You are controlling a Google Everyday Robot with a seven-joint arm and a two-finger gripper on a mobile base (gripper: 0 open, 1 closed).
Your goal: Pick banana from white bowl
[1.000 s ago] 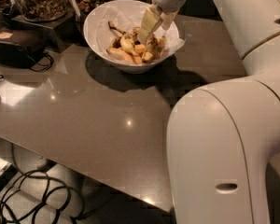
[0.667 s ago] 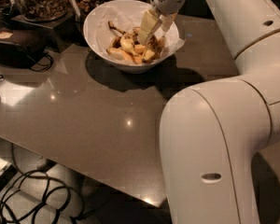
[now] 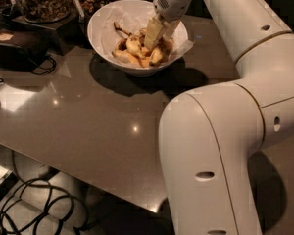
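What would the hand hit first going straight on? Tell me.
The hand, low inside the deep white bowl, points down at the heap of yellow bananas; probably those first, depth unclear.

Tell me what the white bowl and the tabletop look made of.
White bowl: likely glazed ceramic, possibly plastic; smooth, glossy wall and rim. Tabletop: polished stone or laminate, grey-brown; it shows sharp light reflections. Gripper is down inside the bowl.

Glossy grey-brown tabletop (image 3: 88,116) with light glints, floor (image 3: 63,192) below — tangled black cables (image 3: 19,212), dim room
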